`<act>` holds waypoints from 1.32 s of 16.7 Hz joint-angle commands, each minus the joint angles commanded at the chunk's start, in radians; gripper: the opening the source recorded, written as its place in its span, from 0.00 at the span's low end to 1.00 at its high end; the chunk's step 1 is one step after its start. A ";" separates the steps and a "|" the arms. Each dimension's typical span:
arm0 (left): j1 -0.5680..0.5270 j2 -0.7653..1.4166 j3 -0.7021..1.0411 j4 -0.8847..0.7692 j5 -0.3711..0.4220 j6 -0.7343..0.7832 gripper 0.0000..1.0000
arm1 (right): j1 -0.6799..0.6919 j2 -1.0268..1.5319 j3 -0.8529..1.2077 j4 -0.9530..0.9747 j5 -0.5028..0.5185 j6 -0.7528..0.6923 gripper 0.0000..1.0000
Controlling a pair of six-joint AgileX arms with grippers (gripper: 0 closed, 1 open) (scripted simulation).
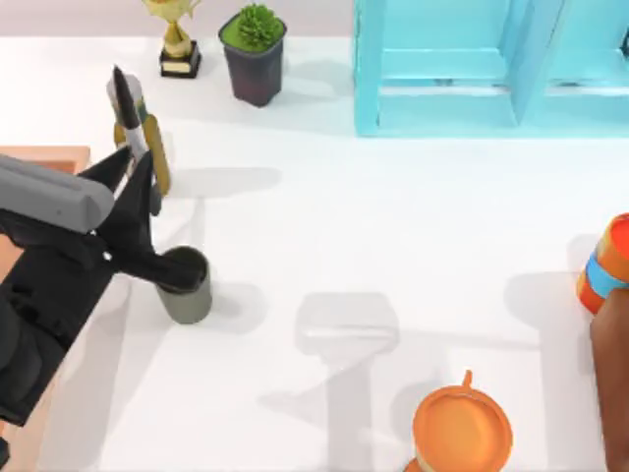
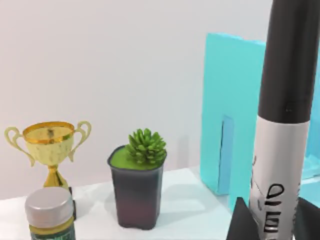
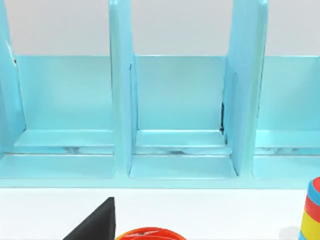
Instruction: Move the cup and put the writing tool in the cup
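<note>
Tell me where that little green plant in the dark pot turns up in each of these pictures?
Top view: the plant pot stands at the table's far edge, left of centre, beside the gold trophy.
Left wrist view: the pot is low in the middle, trophy next to it.
Right wrist view: not in it.
Shared landmark: the turquoise shelf unit.

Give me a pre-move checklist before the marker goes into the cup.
1. Marker held: ok. The left gripper is shut on the marker, seen close in the left wrist view.
2. Marker upright: ok, near vertical in the left wrist view.
3. Cup standing, mouth open: ok.
4. Marker over the cup mouth: not ok; in the top view it lies nearer the trophy.
5. Dressing bottle clear of the path: cannot tell.
6. Right gripper out of the way: ok, facing the blue rack.
</note>
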State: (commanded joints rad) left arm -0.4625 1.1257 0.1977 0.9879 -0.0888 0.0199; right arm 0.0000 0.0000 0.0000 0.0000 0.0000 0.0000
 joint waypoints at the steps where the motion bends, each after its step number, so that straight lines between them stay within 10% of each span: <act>1: 0.003 0.032 0.004 0.028 0.003 0.000 0.00 | 0.000 0.000 0.000 0.000 0.000 0.000 1.00; 7: 0.007 0.070 0.010 0.064 0.007 -0.001 0.00 | 0.000 0.000 0.000 0.000 0.000 0.000 1.00; 20: 0.007 0.070 0.010 0.064 0.007 -0.001 0.98 | 0.000 0.000 0.000 0.000 0.000 0.000 1.00; 22: 0.007 0.070 0.010 0.064 0.007 -0.001 1.00 | 0.000 0.000 0.000 0.000 0.000 0.000 1.00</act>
State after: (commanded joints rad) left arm -0.4551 1.1952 0.2072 1.0516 -0.0813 0.0184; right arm 0.0000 0.0000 0.0000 0.0000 0.0000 0.0000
